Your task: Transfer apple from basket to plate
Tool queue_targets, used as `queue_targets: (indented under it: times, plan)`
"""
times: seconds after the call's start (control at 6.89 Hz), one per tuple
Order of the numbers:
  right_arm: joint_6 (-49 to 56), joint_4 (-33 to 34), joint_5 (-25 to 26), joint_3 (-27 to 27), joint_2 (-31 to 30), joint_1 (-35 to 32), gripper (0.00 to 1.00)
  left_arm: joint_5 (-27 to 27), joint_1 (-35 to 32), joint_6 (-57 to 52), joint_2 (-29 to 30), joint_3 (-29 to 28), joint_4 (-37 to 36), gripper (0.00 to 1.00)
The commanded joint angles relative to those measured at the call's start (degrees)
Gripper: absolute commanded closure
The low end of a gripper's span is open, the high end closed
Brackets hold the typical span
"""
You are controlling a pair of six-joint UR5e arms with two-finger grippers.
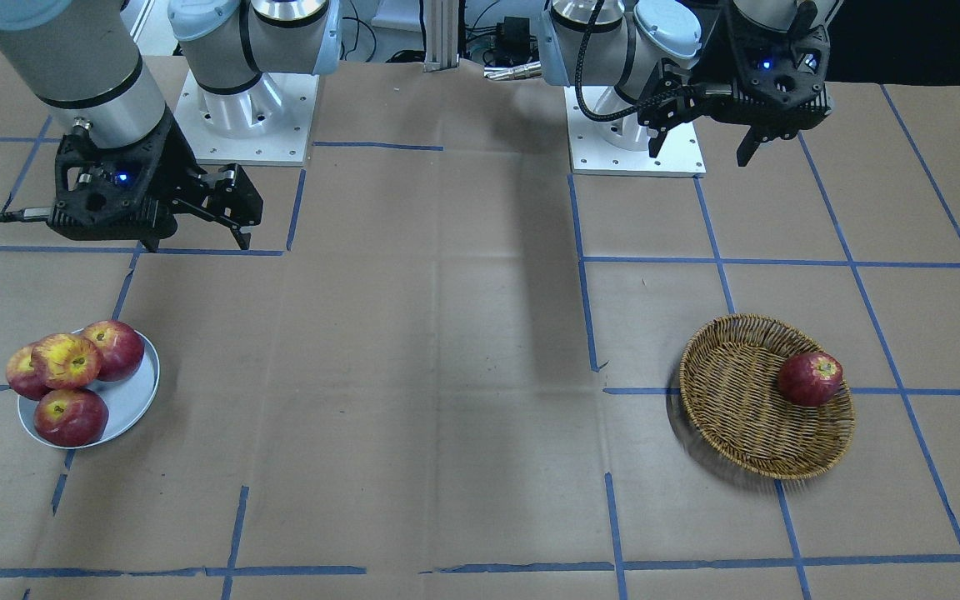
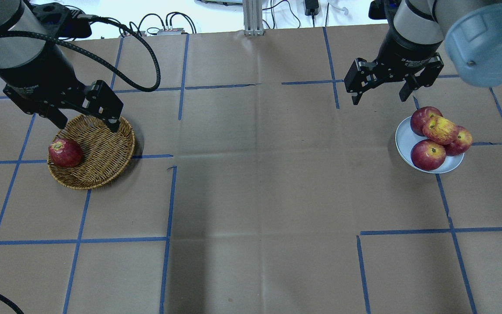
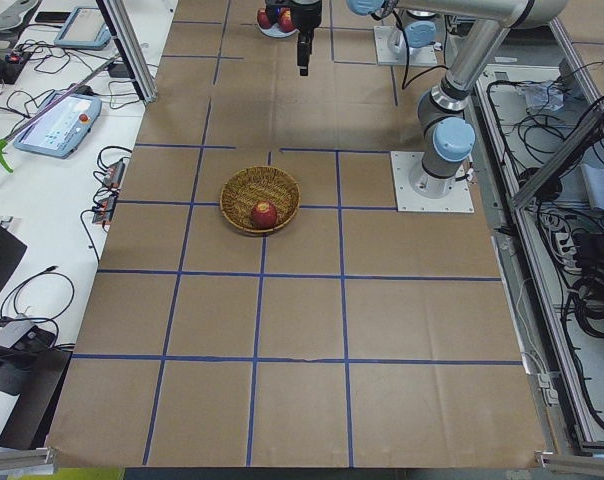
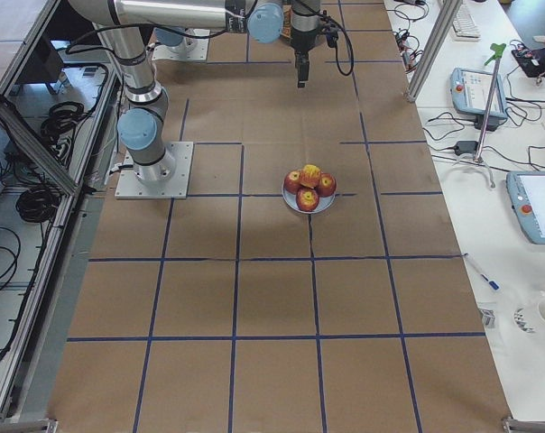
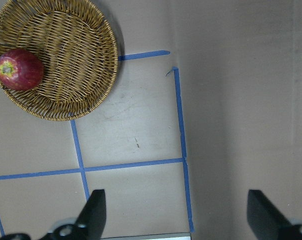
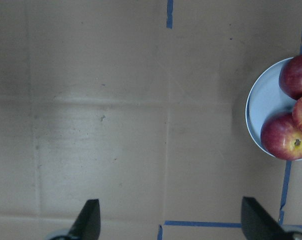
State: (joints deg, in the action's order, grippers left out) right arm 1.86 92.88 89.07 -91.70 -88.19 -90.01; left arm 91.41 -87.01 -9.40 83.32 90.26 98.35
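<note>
The yellow-streaked apple (image 2: 439, 130) lies on top of three darker red apples on the pale blue-grey plate (image 2: 403, 135), at the left in the front view (image 1: 67, 360). The wicker basket (image 2: 103, 148) holds one dark red apple (image 2: 65, 152) against its rim. My left gripper (image 2: 87, 126) is open and empty, raised beyond the basket and to its left in the front view. My right gripper (image 2: 379, 99) is open and empty, raised beyond the plate and to its right in the front view. The right wrist view shows the plate's edge (image 6: 258, 110) with apples; the left wrist view shows the basket (image 5: 76, 50).
The table is brown paper with a grid of blue tape lines (image 2: 170, 196). The two arm bases (image 1: 242, 117) stand at the robot's edge. Desks with tablets and cables (image 3: 57, 120) lie beyond the table's ends.
</note>
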Motion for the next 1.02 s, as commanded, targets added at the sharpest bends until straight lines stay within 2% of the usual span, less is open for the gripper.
queue_targets:
  times: [0.0,0.29,0.87]
  plan:
    - [-0.8,-1.9,0.7,-1.4,-2.0,-0.3,0.00,0.0,0.0,0.0,0.0,0.0,0.0,0.01]
    - [-0.8,-5.3,1.9,-0.5,-2.4,-0.3,0.00,0.0,0.0,0.0,0.0,0.0,0.0,0.01]
    - [-0.7,-5.3,1.8,-0.5,-2.6,-0.3,0.00,0.0,0.0,0.0,0.0,0.0,0.0,0.01]
